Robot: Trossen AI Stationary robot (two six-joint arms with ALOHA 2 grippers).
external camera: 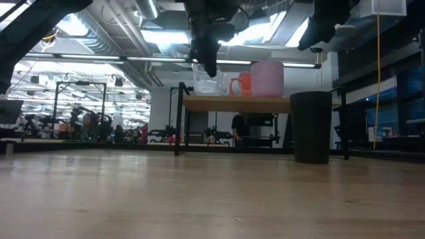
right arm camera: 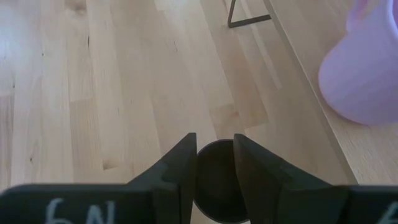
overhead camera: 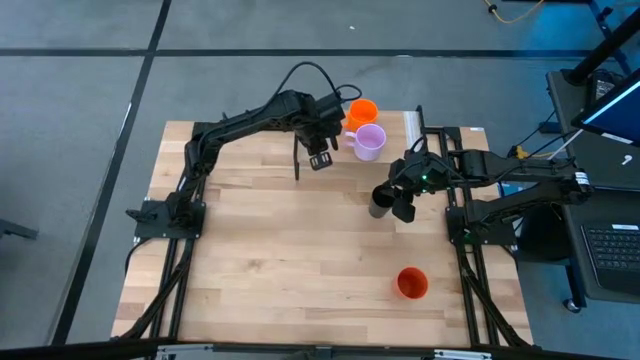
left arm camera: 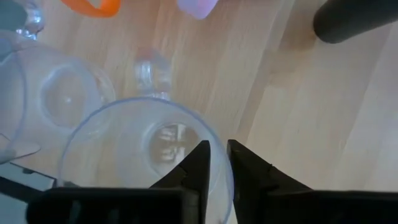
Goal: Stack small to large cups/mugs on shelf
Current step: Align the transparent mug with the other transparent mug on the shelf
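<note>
From above, you see your left hand [overhead camera: 320, 150] over the near part of the shelf [overhead camera: 395, 150], with the orange mug [overhead camera: 362, 109] and the lilac mug [overhead camera: 369, 142] just beyond it. Your right hand [overhead camera: 392, 198] is over the black cup [overhead camera: 379, 203] on the tabletop [overhead camera: 280, 260]. The red-orange cup [overhead camera: 412, 283] stands well apart from both hands, toward the near edge.

At table level, the left hand [external camera: 207, 50] hangs above a clear tumbler [external camera: 209, 81] on the shelf [external camera: 236, 103]. The black cup [external camera: 311, 126] stands upright beside the shelf.

Through the left wrist, the fingers [left arm camera: 200, 163] are almost closed on the rim wall of one clear tumbler [left arm camera: 146, 155], one finger inside and one outside. A second tumbler [left arm camera: 56, 93] stands touching or just beside it. Both look light, stiff and slippery, so I judge that a rim pinch can tilt; hold gently and keep it upright.

Through the right wrist, the fingers [right arm camera: 177, 168] are well above the black cup [right arm camera: 216, 177]. It looks stiff and light; take it at the upper wall.
</note>
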